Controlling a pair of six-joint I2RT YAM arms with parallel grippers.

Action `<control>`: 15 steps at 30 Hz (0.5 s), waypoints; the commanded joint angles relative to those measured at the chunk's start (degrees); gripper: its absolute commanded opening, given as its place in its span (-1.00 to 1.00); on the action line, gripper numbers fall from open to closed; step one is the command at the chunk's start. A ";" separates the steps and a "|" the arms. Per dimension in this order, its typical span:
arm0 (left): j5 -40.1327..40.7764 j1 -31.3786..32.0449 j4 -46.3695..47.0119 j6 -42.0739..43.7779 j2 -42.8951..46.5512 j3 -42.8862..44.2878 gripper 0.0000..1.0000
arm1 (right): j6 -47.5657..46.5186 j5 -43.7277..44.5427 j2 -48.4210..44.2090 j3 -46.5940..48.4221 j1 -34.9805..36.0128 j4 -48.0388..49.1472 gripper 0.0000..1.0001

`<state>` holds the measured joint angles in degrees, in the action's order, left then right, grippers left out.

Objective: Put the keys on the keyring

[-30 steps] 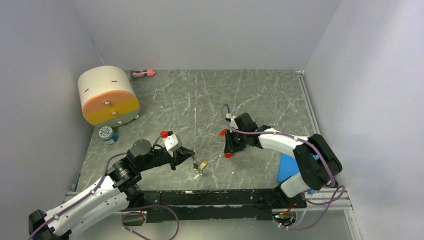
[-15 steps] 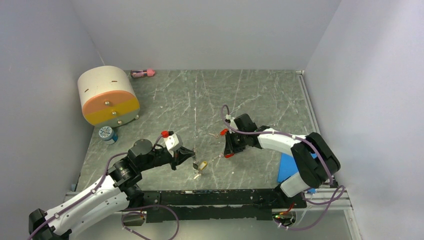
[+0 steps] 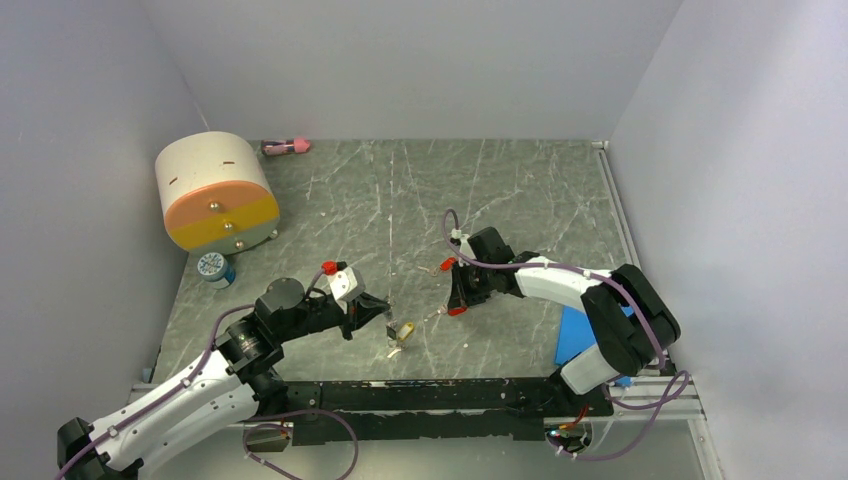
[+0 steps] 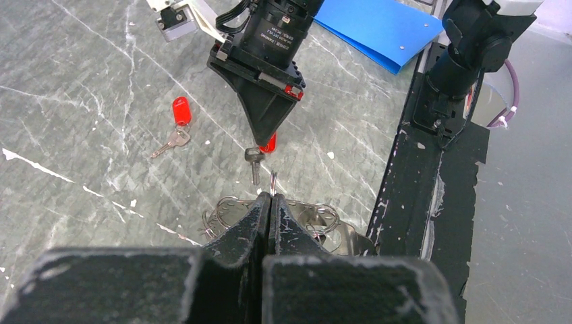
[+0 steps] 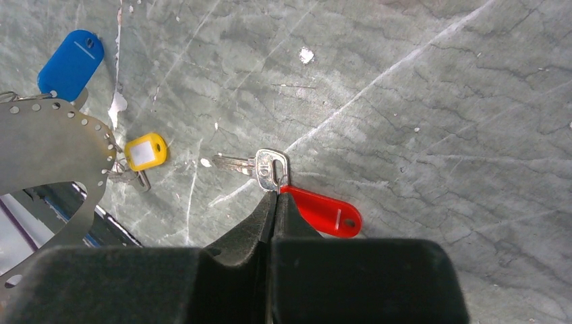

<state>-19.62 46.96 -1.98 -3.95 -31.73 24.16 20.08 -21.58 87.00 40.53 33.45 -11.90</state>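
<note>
Left wrist view hides most of the keyring point(image 4: 325, 226) behind the left gripper point(image 4: 270, 199), which is clamped on its thin wire loop, while the right gripper point(image 5: 275, 198), pointing steeply down, pinches a red-tagged key point(image 5: 268, 167) at its fingertips.

White-and-black arm links point(image 3: 560, 283), purple cables point(image 4: 517, 88), scuffed black pincer fingers point(image 4: 233, 236)

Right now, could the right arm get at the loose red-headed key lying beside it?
Probably yes for reach: the loose key lies bare on the table close to the right end effector, nothing over it. But that end effector is shut on another red-tagged key, so it must release first.
</note>
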 commanded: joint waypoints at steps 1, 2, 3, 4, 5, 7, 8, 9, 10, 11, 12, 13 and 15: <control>-0.94 0.18 2.28 -0.36 0.27 2.72 -0.95 | -0.69 -0.66 -0.91 0.69 -0.23 1.09 -1.00; -0.97 0.16 2.10 -0.36 0.26 2.81 -0.95 | -1.12 -0.98 -1.43 0.83 -0.23 1.01 -1.00; -0.94 0.18 2.07 -0.36 0.30 2.79 -0.95 | -1.46 -1.12 -2.05 0.98 -0.23 0.77 -1.00; -0.95 0.19 2.07 -0.36 0.34 2.66 -0.95 | -1.71 -1.02 -2.81 1.34 -0.23 0.48 -1.00; -0.88 0.18 2.07 -0.35 0.39 2.57 -0.95 | -2.29 -1.18 -3.73 1.64 -0.23 0.14 -1.00; -0.84 0.17 2.11 -0.38 0.39 2.62 -0.95 | -3.39 -1.38 -6.41 2.31 -0.23 -0.57 -1.00; -0.89 0.22 2.07 -0.40 0.35 2.71 -0.95 | -3.97 -1.67 -7.29 2.55 -0.23 -0.82 -1.00; -0.93 0.21 2.07 -0.38 0.35 2.81 -0.95 | -4.43 -1.74 -8.88 2.66 -0.23 -0.84 -1.00; -0.95 0.18 2.07 -0.30 0.28 2.82 -0.95 | -4.76 -1.38 -10.98 2.87 -0.23 -1.04 -1.00; -0.95 0.18 2.07 -0.23 0.26 2.75 -0.95 | -5.22 -0.92 -12.43 3.11 -0.23 -1.43 -1.00; -0.87 0.19 2.07 -0.19 0.27 2.73 -0.95 | -5.76 -0.21 -14.09 3.52 -0.19 -1.95 -1.00; -0.83 0.21 2.07 -0.19 0.16 2.80 -0.95 | -6.10 0.72 -15.73 3.89 -0.22 -2.40 -1.00; -1.01 0.19 2.07 -0.19 -0.04 3.03 -0.95 | -7.09 2.14 -19.19 4.11 -0.22 -2.51 -1.00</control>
<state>-19.62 46.98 -2.00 -3.95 -31.73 24.18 15.97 -21.52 74.15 41.45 33.43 -14.35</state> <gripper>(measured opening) 0.026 0.010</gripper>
